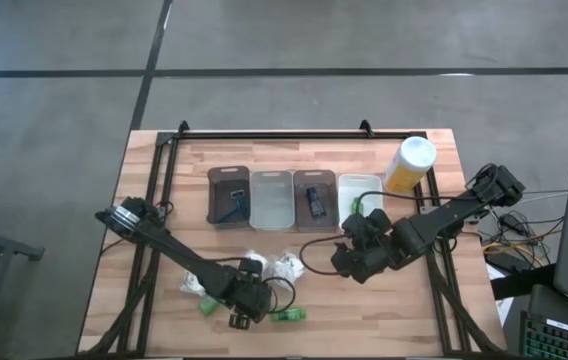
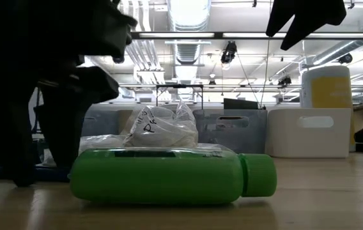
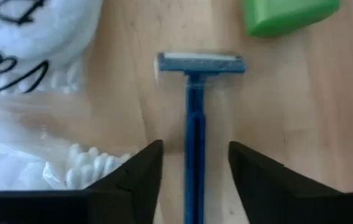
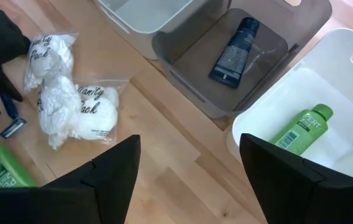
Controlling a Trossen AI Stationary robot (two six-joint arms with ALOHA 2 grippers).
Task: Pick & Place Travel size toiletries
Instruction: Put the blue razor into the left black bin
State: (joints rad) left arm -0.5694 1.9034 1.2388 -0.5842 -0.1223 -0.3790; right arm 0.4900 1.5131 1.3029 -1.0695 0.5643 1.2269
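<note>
Low, left tool [image 3: 192, 180] open, straddling razor [image 3: 196, 118]

A blue razor [image 3: 194, 124] lies flat on the table beside white wrapped bundles [image 4: 64, 102] and a green bottle [image 2: 169, 177] on its side — another green bottle [image 4: 302, 128] and a dark tube [image 4: 233, 49] rest in trays.
</note>
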